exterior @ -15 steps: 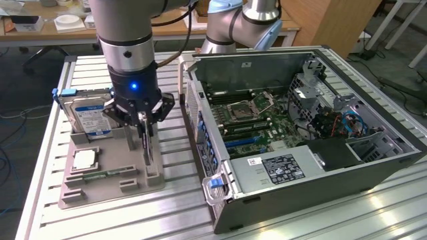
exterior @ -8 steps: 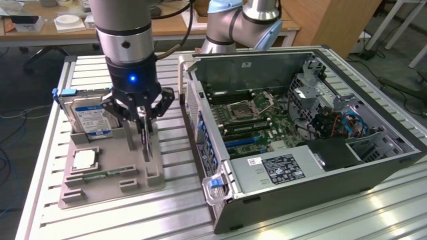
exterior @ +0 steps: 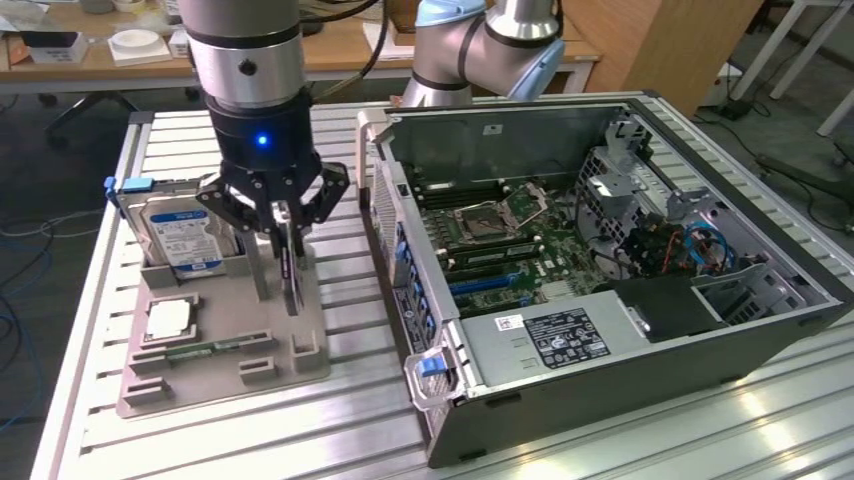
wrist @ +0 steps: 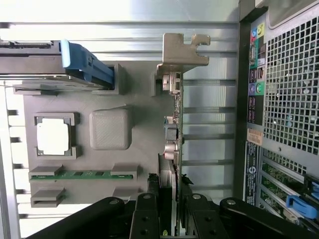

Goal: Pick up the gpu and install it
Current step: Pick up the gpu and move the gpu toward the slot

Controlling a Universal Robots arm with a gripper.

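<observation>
The gpu (exterior: 291,278) is a thin dark card standing on edge over the grey parts tray (exterior: 274,365). My gripper (exterior: 283,240) hangs straight down above the tray, shut on the gpu's upper edge with a finger on each side. In the wrist view the gpu (wrist: 173,129) runs edge-on away from my gripper (wrist: 170,219), its metal bracket (wrist: 182,50) at the far end. Whether the card's lower edge still rests in the tray I cannot tell. The open computer case (exterior: 747,320) lies at the exterior view's right, its motherboard (exterior: 514,240) exposed.
On the tray (wrist: 139,149) sit a hard drive (exterior: 187,235) in a blue caddy (wrist: 82,62), a square processor (wrist: 52,135) and a green memory stick (wrist: 82,175). The case's rear grille (wrist: 291,84) stands close beside the tray. The base of my own arm (exterior: 481,45) stands behind the case.
</observation>
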